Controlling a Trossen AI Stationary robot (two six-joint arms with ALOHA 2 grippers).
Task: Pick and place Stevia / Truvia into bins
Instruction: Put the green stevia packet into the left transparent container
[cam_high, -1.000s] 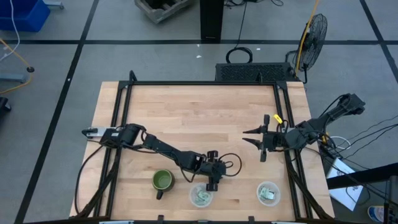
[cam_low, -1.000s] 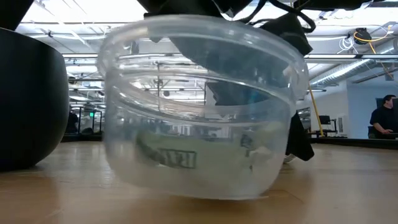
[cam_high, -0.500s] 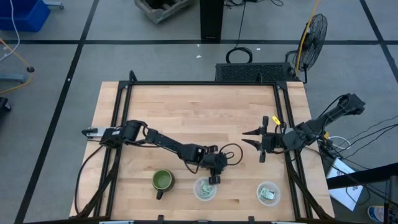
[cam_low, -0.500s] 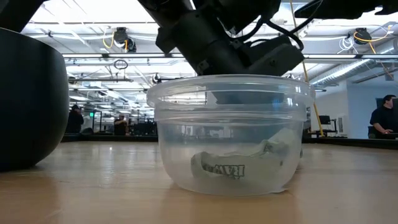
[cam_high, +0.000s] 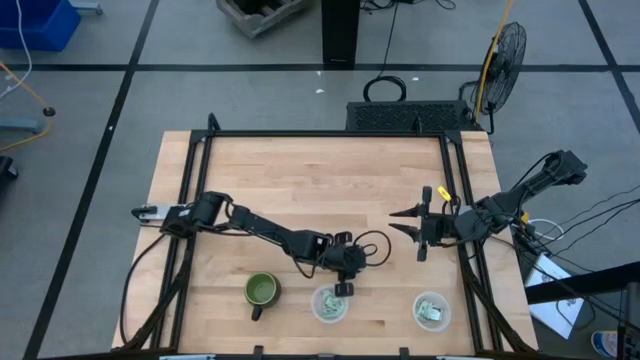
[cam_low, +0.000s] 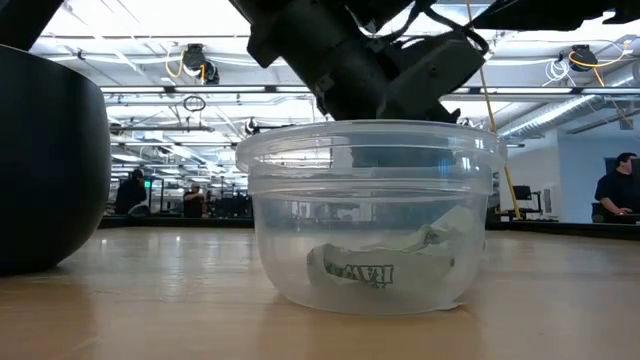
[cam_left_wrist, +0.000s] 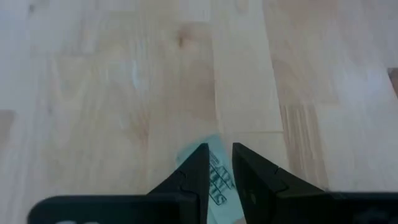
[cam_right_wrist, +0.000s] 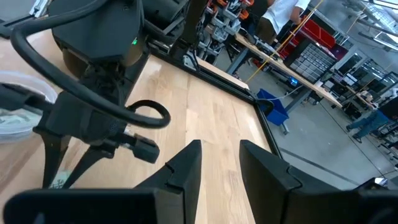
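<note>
A pale green and white Stevia packet (cam_left_wrist: 222, 183) lies on the wood just beyond the near-centre bin (cam_high: 328, 303), a clear cup standing upright with a packet (cam_low: 375, 265) inside. My left gripper (cam_left_wrist: 217, 146) points down over the loose packet, fingers a narrow gap apart, the packet showing in that gap. A second bin (cam_high: 431, 310) at the near right also holds packets. My right gripper (cam_high: 400, 221) hovers open and empty at the table's right. My left gripper stands over the loose packet from above, one finger (cam_left_wrist: 196, 171) partly covering it. Whether the fingertips touch it, I cannot tell.
A dark green mug (cam_high: 260, 291) stands left of the centre bin, near the front edge. A black frame rail (cam_high: 320, 133) borders the tabletop. Bare wood (cam_high: 320, 185) spreads across the far half.
My left gripper has drawn back from over the centre bin a little toward the far edge, then held still. The bin, tilted and closer to the near edge a second ago, now stands upright and slightly farther back.
</note>
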